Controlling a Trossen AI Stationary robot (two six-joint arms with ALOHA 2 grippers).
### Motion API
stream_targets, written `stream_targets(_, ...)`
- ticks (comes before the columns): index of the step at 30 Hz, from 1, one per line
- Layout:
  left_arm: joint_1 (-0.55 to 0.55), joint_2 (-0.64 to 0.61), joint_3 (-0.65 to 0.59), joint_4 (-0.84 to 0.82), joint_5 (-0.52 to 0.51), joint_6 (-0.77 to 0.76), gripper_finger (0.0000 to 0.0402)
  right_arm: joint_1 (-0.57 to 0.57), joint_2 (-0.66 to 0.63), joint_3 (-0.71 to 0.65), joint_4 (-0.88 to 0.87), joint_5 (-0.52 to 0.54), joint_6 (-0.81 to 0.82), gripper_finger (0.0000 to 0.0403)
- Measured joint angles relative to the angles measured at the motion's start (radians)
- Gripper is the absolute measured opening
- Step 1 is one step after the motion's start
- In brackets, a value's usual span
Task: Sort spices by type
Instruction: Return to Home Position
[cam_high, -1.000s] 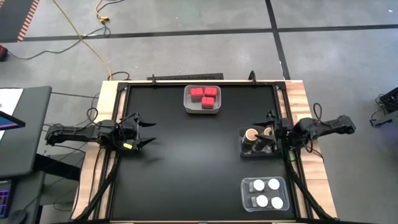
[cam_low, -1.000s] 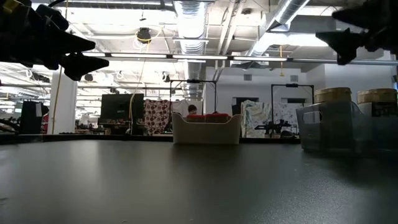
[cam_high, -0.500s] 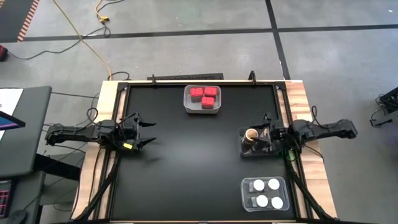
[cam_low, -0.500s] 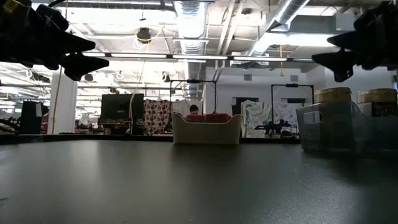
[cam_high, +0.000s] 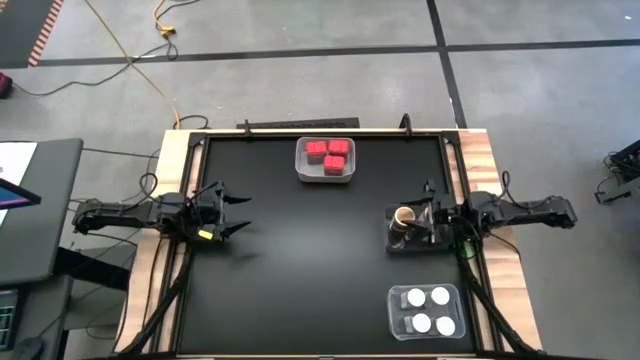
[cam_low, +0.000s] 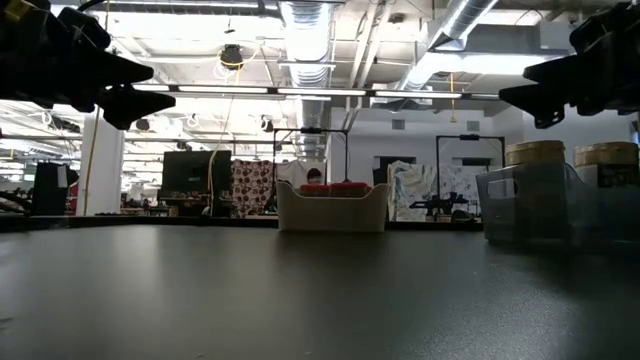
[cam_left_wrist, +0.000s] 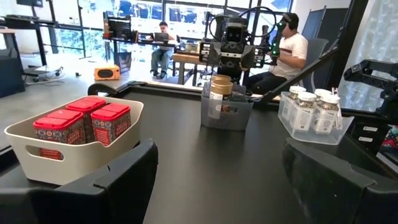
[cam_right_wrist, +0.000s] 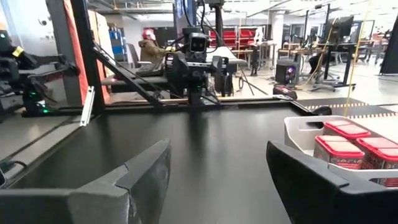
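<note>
**High view.** Sorting appears complete.
- Three red boxes (cam_high: 327, 153) sit in the white bin (cam_high: 301, 172) at the far edge.
- Four white-lidded jars (cam_high: 425, 310) sit in the clear bin (cam_high: 394, 300) at the front right.
- The brown jars (cam_high: 404, 217) stand in the dark bin (cam_high: 392, 243) between those two bins.
- No container lies loose on the table (cam_high: 300, 280).
- The left gripper (cam_high: 247, 212) hangs at the left side, fingers spread and empty.
- The right gripper (cam_high: 428, 213) is over the dark bin, fingers spread.

Judged remaining: parking the arms only.

**Low view.** Both grippers are clear above the table. Two tan lids rise over the dark bin's wall.

**Left wrist view.** The red boxes stand upright, packed side by side. All jars are upright.

**Right wrist view.** Nothing lies between the spread fingers.
</note>
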Motion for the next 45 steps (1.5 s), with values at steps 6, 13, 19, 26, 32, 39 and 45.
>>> stream_targets(6, 0.000, 0.000, 0.000, 0.000, 0.000, 0.000, 0.0327, 0.001, 0.000, 0.000, -0.001, 0.000, 0.014, 0.0291)
stream_targets(13, 0.000, 0.000, 0.000, 0.000, 0.000, 0.000, 0.0327, 0.001, 0.000, -0.001, -0.003, 0.000, 0.014, 0.0291)
stream_targets(19, 0.000, 0.000, 0.000, 0.000, 0.000, 0.000, 0.0327, 0.001, 0.000, -0.001, -0.005, 0.000, 0.012, 0.0291)
stream_targets(26, 0.000, 0.000, 0.000, 0.000, 0.000, 0.000, 0.0327, 0.001, 0.000, -0.002, -0.005, 0.001, 0.012, 0.0291)
stream_targets(32, 0.000, 0.000, 0.000, 0.000, 0.000, 0.000, 0.0327, 0.001, 0.000, -0.002, -0.005, 0.001, 0.013, 0.0291)
stream_targets(39, 0.000, 0.000, 0.000, 0.000, 0.000, 0.000, 0.0327, 0.001, 0.000, -0.002, -0.005, 0.002, 0.013, 0.0291)
stream_targets(45, 0.000, 0.000, 0.000, 0.000, 0.000, 0.000, 0.0327, 0.001, 0.000, -0.002, -0.005, 0.004, 0.013, 0.0291)
